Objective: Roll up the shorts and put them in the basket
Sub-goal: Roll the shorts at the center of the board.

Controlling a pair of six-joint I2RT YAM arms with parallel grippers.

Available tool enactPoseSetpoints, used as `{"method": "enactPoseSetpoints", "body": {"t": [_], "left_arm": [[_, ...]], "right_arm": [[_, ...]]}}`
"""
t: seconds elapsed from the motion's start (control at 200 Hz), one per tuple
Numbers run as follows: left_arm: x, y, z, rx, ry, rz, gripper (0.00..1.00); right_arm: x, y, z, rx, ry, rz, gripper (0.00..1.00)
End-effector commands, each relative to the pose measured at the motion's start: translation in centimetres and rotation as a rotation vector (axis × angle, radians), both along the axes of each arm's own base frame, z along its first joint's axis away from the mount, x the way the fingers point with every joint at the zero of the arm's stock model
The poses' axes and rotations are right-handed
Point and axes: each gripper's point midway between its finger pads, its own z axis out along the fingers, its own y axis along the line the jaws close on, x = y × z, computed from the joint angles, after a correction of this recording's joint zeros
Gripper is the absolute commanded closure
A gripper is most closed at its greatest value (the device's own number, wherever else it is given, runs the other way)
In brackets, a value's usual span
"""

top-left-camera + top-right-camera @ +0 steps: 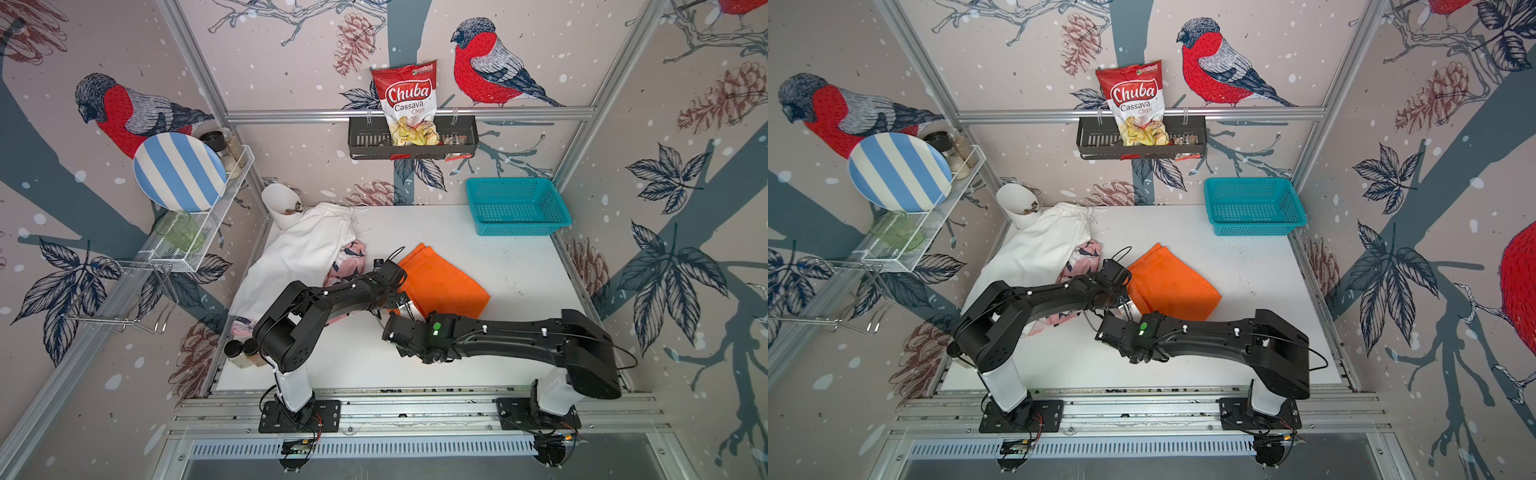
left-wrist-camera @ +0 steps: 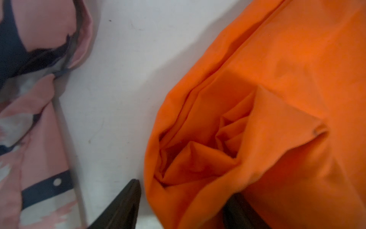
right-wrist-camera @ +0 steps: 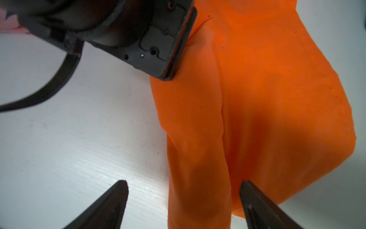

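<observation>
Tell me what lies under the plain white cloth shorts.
The pink cloth shorts with navy-and-white shapes poke out from beneath the plain white cloth shorts at two edges. Their middle is covered, and so is anything else underneath.

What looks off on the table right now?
The white shorts lie crumpled over the pink patterned shorts on the left of the table, one heap up against a white cup that looks tilted. The orange shorts lie folded flat, not rolled.
</observation>
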Motion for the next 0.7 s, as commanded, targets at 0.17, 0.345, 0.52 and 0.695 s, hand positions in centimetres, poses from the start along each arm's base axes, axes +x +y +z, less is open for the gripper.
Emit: {"method": "enactPoseSetpoints", "body": {"t": [0.17, 0.345, 0.52, 0.695], "left_arm": [[-3.1, 0.8, -2.5, 0.033, 0.164, -0.035, 0.34], [-3.0, 1.0, -2.8, 0.036, 0.163, -0.044, 0.34], [-2.6, 1.1, -2.6, 0.029, 0.151, -0.056, 0.34], [-2.2, 0.8, -2.3, 0.023, 0.144, -0.070, 0.34]], "right_arm": [[0.1, -0.9, -4.4, -0.300, -0.127, 0.049, 0.02], [0.2, -2.9, -7.4, -0.332, -0.082, 0.055, 0.14], [1.3, -6.2, -8.4, -0.410, -0.096, 0.008, 0.21], [1.4, -6.9, -9.0, -0.369, -0.034, 0.014, 0.46]]}}
